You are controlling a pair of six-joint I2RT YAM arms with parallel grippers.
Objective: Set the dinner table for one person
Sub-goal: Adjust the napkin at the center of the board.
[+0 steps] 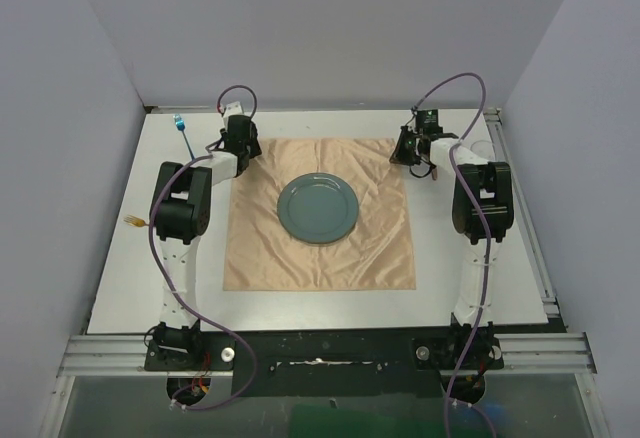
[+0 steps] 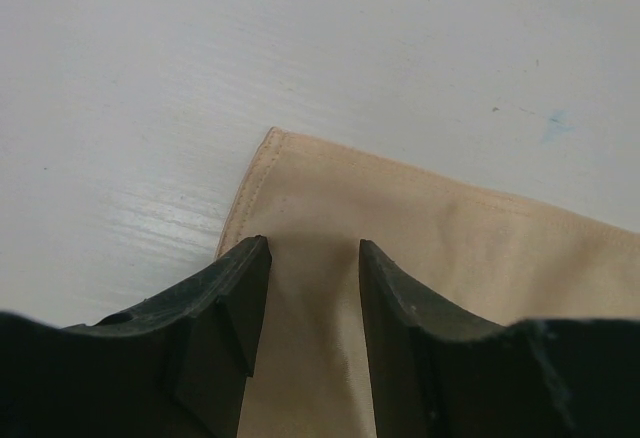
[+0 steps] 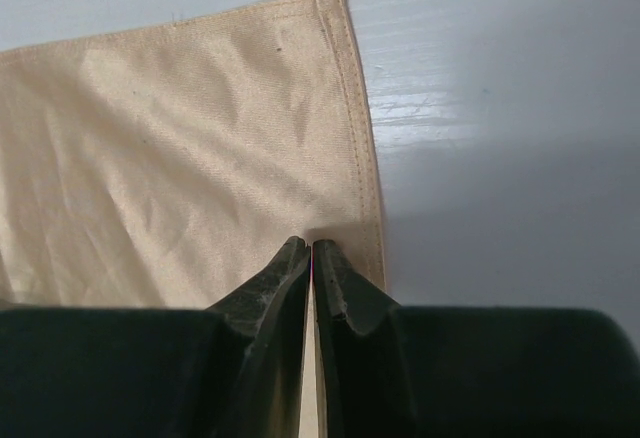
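The dinner table [image 1: 130,288] is a large white top. On it lies a peach cloth [image 1: 320,258] with a teal plate [image 1: 317,208] at its middle. My left gripper [image 1: 238,154] is low over the cloth's far left corner. In the left wrist view this gripper [image 2: 312,243] is open, and a soft ridge of cloth [image 2: 450,228] runs between its fingers. My right gripper [image 1: 408,155] is at the far right corner. In the right wrist view it [image 3: 312,243] is shut on the cloth [image 3: 180,138] just inside the hem, and creases run to its tips.
A blue-handled utensil [image 1: 182,130] lies at the far left of the table. A gold fork [image 1: 135,222] lies by the left edge, beside the left arm. An aluminium rail [image 1: 535,248] runs along the right side. White walls close in the far side and both flanks.
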